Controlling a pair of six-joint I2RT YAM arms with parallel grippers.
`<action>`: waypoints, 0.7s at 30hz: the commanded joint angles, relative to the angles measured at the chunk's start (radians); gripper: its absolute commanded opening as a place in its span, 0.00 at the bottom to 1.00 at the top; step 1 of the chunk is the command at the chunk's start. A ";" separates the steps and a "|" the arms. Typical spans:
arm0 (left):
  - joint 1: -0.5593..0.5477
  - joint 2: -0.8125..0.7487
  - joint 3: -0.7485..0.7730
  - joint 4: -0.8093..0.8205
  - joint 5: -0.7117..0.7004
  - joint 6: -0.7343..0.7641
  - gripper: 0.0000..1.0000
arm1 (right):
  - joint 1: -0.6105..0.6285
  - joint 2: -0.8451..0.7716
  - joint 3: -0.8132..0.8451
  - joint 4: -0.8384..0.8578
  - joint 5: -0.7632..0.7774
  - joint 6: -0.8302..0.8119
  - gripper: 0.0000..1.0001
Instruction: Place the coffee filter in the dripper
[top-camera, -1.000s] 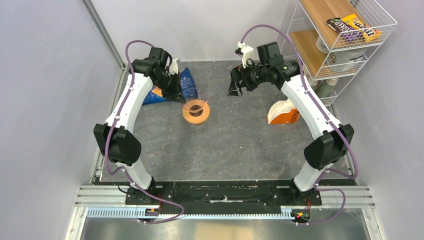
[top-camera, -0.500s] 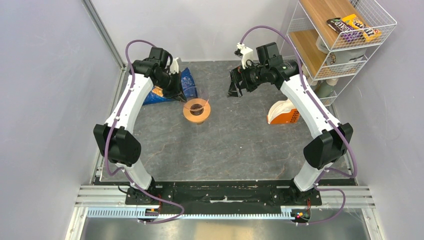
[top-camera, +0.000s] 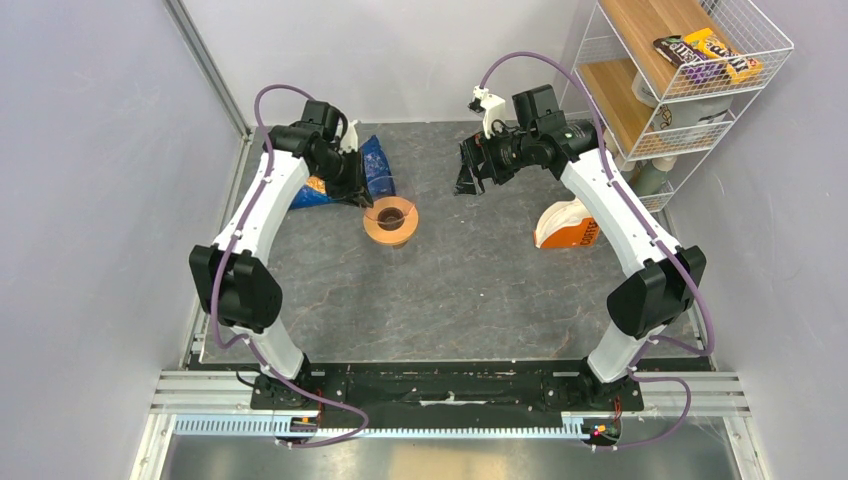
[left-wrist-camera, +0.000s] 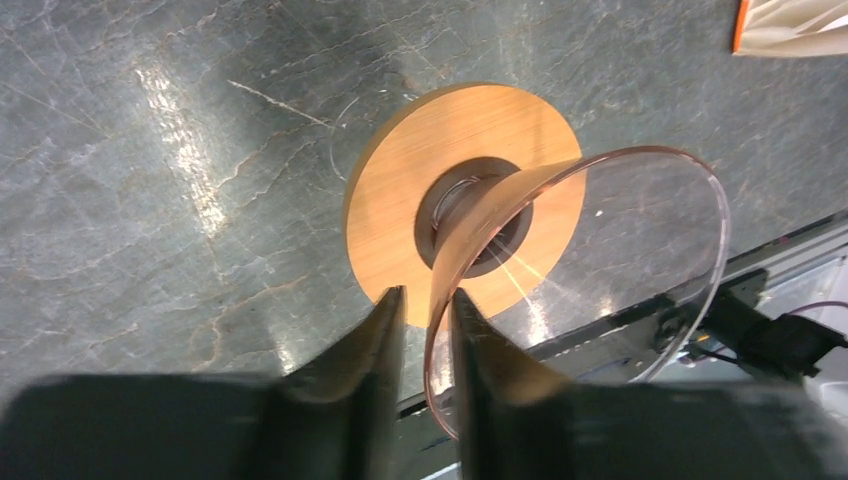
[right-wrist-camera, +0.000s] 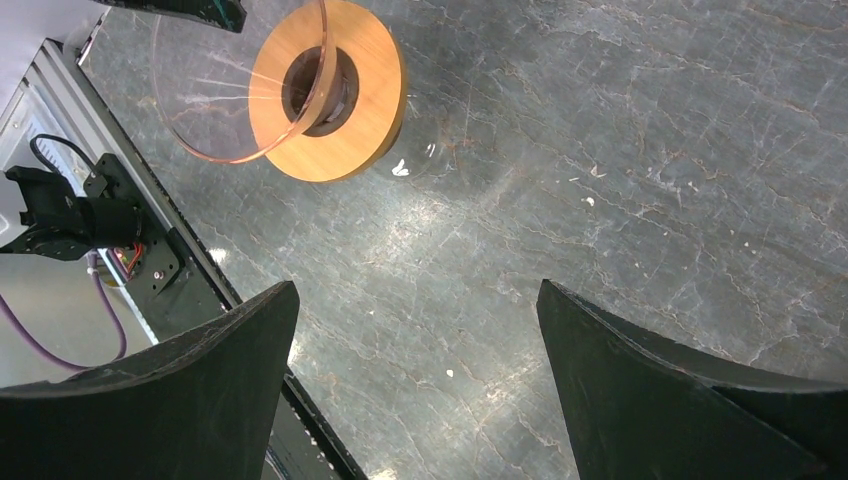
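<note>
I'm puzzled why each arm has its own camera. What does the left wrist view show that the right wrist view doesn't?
Left wrist only: the left gripper up close, fingers slightly parted either side of the see-through dripper cone's rim, plus a corner of the orange-and-white pack. Right wrist only: the right gripper, wide open above the grey stone table, holding nothing. Both: the dripper's clear cone standing upright on its wooden ring.
</note>
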 joint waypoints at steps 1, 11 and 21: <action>-0.003 -0.062 0.001 0.041 0.013 0.023 0.38 | 0.002 -0.009 0.022 0.015 -0.023 0.000 0.97; 0.136 -0.163 0.055 0.021 0.192 0.078 0.88 | 0.003 0.021 0.083 0.028 -0.162 0.080 0.97; 0.175 -0.191 -0.138 0.136 0.400 0.021 0.51 | 0.023 0.155 0.051 0.209 -0.362 0.385 0.80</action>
